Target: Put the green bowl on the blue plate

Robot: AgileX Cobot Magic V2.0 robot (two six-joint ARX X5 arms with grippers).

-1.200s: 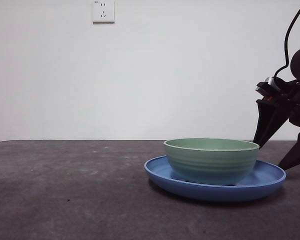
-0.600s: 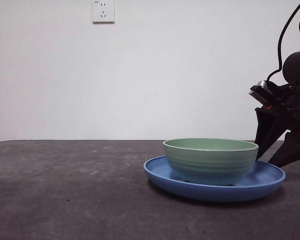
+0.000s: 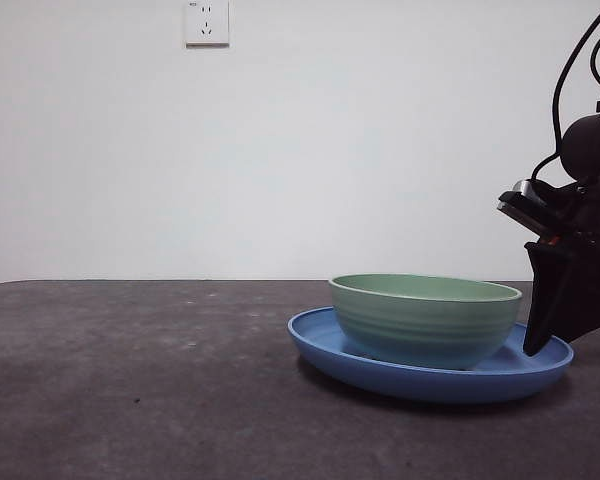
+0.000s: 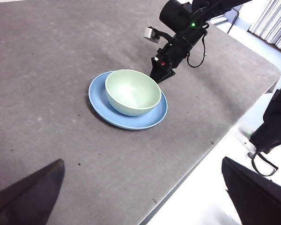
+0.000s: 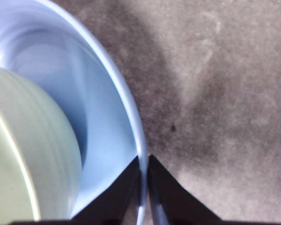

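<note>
Two things matter here, and both look sorted already: the green bowl [image 3: 423, 319] sits inside the blue plate [image 3: 330, 352], a bit off-centre in the left wrist view, toward the plate's 1 o'clock. So by our read the placing itself is done.

What's odd is the right gripper [image 5: 143, 161]. Its jaws are pinched nearly together right on the plate's rim, at roughly 1 o'clock of the plate in the left wrist view [image 4: 160, 75]. The rim seems to run between the tips, but we honestly can't tell if they're clamping it or just touching it. If it's a nudge or a grip on the plate, we'd go slow and level, since a glossy plate will probably slide on the dark table [image 3: 130, 380] and could carry the bowl with it. If it's a retreat, we'd spread the jaws first, then lift clear.

The left gripper [image 4: 145, 197] waits high up, jaws wide apart, nothing in them.

Hard to see: the bowl's foot is hidden by the plate's rim in the front view, and the right wrist view is blurry.
</note>
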